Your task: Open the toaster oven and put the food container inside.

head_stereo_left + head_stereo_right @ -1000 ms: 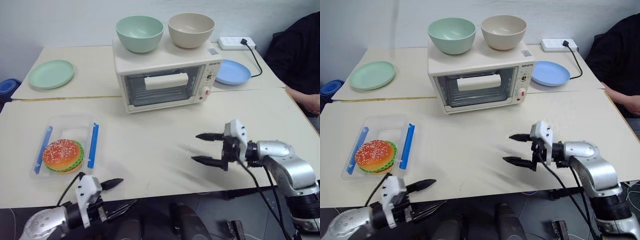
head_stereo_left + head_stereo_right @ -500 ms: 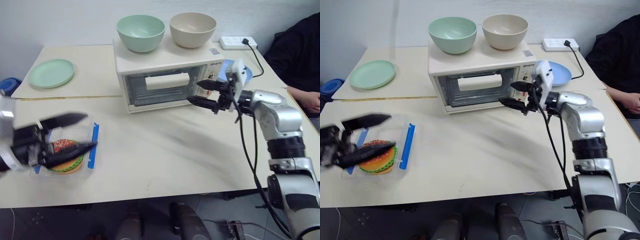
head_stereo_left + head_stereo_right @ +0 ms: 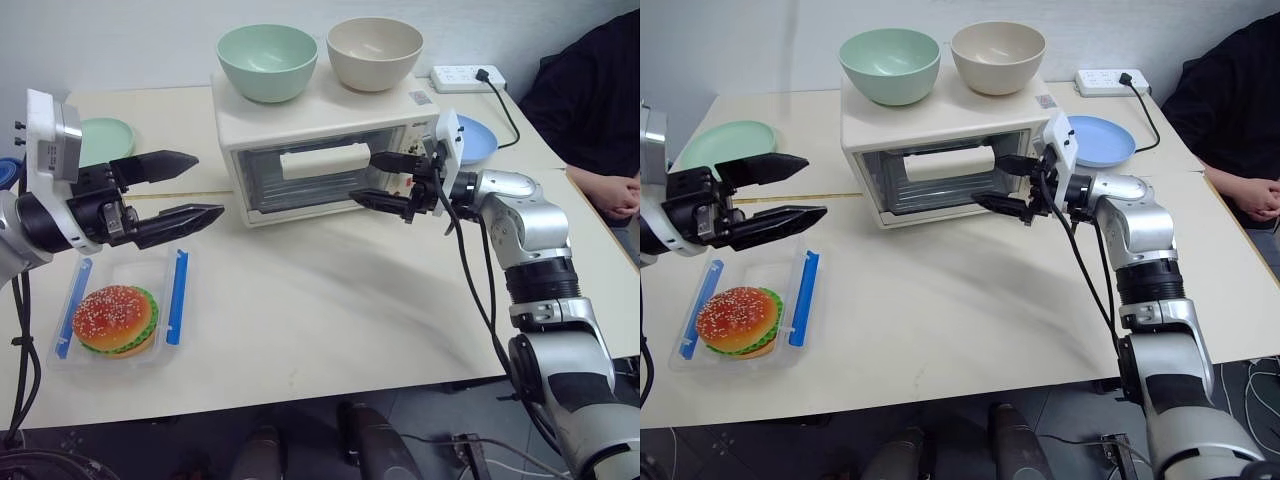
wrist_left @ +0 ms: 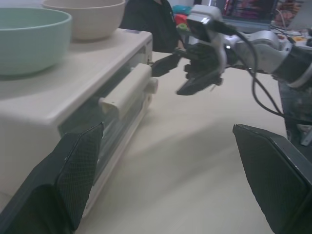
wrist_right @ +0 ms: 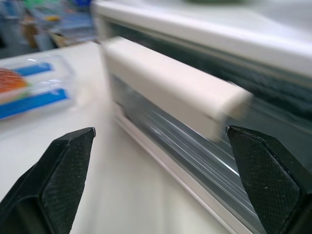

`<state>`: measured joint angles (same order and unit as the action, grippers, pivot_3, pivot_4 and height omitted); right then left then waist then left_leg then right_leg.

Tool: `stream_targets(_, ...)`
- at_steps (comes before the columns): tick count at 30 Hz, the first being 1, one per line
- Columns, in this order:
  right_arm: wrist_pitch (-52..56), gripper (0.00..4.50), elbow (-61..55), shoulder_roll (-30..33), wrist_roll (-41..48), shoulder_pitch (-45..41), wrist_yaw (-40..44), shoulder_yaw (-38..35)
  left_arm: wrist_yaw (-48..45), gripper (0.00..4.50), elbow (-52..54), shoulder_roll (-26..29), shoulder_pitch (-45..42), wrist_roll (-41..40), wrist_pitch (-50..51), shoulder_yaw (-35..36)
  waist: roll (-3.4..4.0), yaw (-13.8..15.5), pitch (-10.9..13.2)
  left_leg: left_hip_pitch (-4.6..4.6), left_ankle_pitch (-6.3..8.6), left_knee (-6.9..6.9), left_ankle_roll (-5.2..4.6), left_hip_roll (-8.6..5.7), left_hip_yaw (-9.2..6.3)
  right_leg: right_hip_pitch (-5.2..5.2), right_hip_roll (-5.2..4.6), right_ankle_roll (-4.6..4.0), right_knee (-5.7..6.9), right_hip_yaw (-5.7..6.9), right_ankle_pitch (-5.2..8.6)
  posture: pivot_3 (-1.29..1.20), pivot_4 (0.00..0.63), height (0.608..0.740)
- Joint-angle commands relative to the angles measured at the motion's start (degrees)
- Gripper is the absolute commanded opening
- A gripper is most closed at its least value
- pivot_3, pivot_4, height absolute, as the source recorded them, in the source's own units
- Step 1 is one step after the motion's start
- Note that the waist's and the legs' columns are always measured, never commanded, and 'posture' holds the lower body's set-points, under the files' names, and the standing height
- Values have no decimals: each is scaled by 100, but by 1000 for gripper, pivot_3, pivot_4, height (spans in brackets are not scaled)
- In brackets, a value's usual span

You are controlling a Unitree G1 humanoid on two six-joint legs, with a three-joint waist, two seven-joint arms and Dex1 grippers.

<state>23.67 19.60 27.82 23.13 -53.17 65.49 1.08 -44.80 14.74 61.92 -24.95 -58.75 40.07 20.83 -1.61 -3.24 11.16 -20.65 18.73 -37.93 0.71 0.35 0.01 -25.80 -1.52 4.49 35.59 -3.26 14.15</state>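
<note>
Cream-white bench [image 3: 330, 310] is topped at the back by the closed toaster oven [image 3: 320, 150], the food container [image 3: 118, 310] is set at front left beneath the wide-spread left hand [image 3: 175, 190], and the wide-open right hand [image 3: 375, 180] is held just before the door handle [image 3: 325, 160].

The boxy countertop toaster oven [image 3: 322, 145] is cream-white with a white bar handle [image 3: 325, 160] and carries one mint-green round bowl [image 3: 267, 62] and one beige round bowl [image 3: 375, 53]. The clear rectangular plastic food container [image 3: 120, 310] has blue side clips and holds an orange, white-speckled toy burger with a green layer. A pale green plate [image 3: 103, 141], a light blue plate [image 3: 479, 138] and a white power strip [image 3: 466, 78] with a black cable lie on the cream table [image 3: 330, 310].
</note>
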Motion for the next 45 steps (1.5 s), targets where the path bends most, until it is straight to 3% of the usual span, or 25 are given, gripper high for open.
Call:
stream_targets(1,229,4472,-783,111,372,234,225,-134,22,4500,-122,-108,-338,299,-98,-67,0,10,0,0,0,-2,0,-1,0,0,-1,0,-1,0,0,0,150,740)
stream_targets(8,299,4472,-1286,85,357,802,191,-38,262,4500,-787,-577,-1361,978,-200,-449,0,-5,0,0,0,-5,0,-3,4,-4,3,2,10,-2,-1,0,150,740)
stream_targets(9,294,4496,-1346,73,358,898,182,-30,278,4313,-920,-633,-1499,1271,-339,-627,0,-1,0,0,0,-5,1,-1,6,-6,5,2,9,-5,-1,0,150,740)
stream_targets(13,207,4500,-1413,20,270,1178,128,27,-96,3234,-1279,-773,-1740,2247,-969,-1309,0,-5,0,3,-1,-7,3,-7,12,-6,4,2,17,-10,-1,0,150,740)
stream_targets(24,243,4500,-1680,-48,285,1599,-194,-7,-814,31,-1747,-1417,-1968,3377,-1674,-2179,0,14,0,2,-1,-18,2,-8,16,-7,2,2,27,-13,-1,0,150,740)
stream_targets(34,633,4500,-2613,239,534,2188,-721,-394,-1386,31,-1883,-1827,-1843,3893,-1839,-2643,0,54,0,-9,-2,-21,1,-10,8,-12,1,3,27,-10,-1,0,150,740)
stream_targets(38,804,4500,-3249,823,576,2950,-720,-628,-1631,31,-1841,-1855,-1742,4023,-1814,-2788,0,137,0,-12,-2,-23,1,-14,5,-12,-3,4,25,-8,-2,0,150,740)
stream_targets(45,1450,4500,-4225,1747,1536,3954,-428,-1547,-1999,31,-1692,-1677,-1447,4425,-1740,-3166,-1,152,0,-16,-6,-38,-8,-27,3,-6,0,13,5,-13,-7,0,150,740)
